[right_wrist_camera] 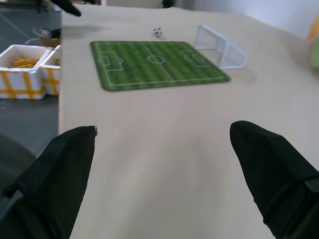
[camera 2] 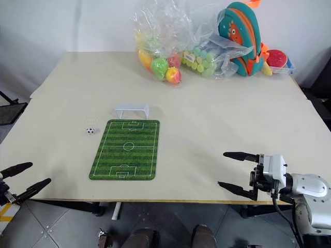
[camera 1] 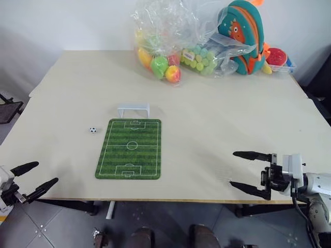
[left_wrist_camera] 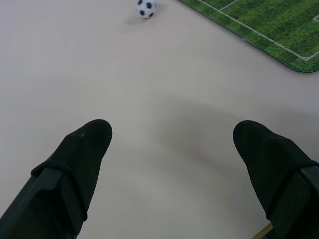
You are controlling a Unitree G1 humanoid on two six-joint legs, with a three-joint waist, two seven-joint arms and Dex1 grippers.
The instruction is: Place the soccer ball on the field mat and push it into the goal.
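Note:
The soccer ball (camera 1: pixel 92 130), tiny and white with black patches, lies on the bare table just left of the field mat (camera 1: pixel 130 148). The goal (camera 1: pixel 133 109), a small white frame, stands at the mat's far end. My left gripper (camera 1: pixel 36 178) hangs open at the table's near left corner, well short of the ball (left_wrist_camera: pixel 145 8). My right gripper (camera 1: pixel 242 169) is open near the front edge, right of the mat, its fingers pointing toward the mat (right_wrist_camera: pixel 154 62) with nothing between them.
Clear bags of toy fruit (camera 1: pixel 170 51) and a teal backpack (camera 1: pixel 243 36) crowd the table's far side. White and yellow bins (right_wrist_camera: pixel 27 67) sit on the floor beyond the table's near edge.

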